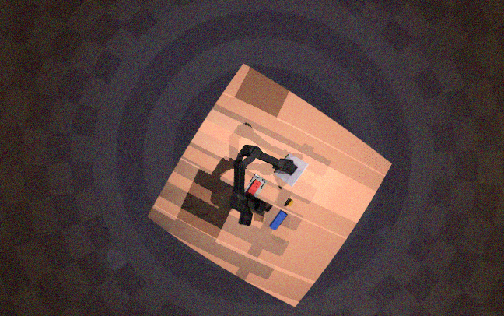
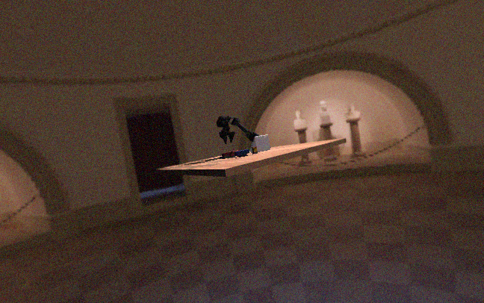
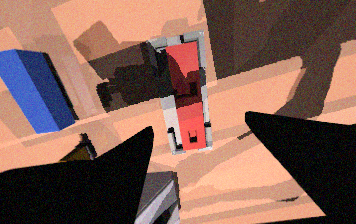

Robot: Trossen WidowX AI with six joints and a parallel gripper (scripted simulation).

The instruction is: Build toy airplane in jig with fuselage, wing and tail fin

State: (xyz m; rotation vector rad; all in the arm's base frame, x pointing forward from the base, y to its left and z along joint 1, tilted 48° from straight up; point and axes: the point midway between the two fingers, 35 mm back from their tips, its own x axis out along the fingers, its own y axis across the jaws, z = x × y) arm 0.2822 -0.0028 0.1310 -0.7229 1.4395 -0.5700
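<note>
Red fuselage (image 1: 254, 187) (image 2: 228, 154) (image 3: 191, 115) lay inside the pale cradle (image 1: 260, 180) (image 3: 169, 112), seemingly flat, likely so its sockets faced upward for the tabs. My fingers (image 2: 228, 141) stood wide above it, gripping nothing, probably to clear its sides. The blue wing (image 1: 278, 220) (image 2: 242, 153) (image 3: 32, 92) and yellow-and-black tail fin (image 1: 288, 202) (image 2: 255, 150) (image 3: 80, 151) waited outside the cradle, sockets apparently unfilled.

Tabletop (image 1: 330, 194) (image 2: 239, 163) (image 3: 250, 170) showing smooth, matt, wood-like surface; blue block (image 1: 278, 220) (image 2: 242, 153) (image 3: 37, 92) looking like smooth matt plastic.
</note>
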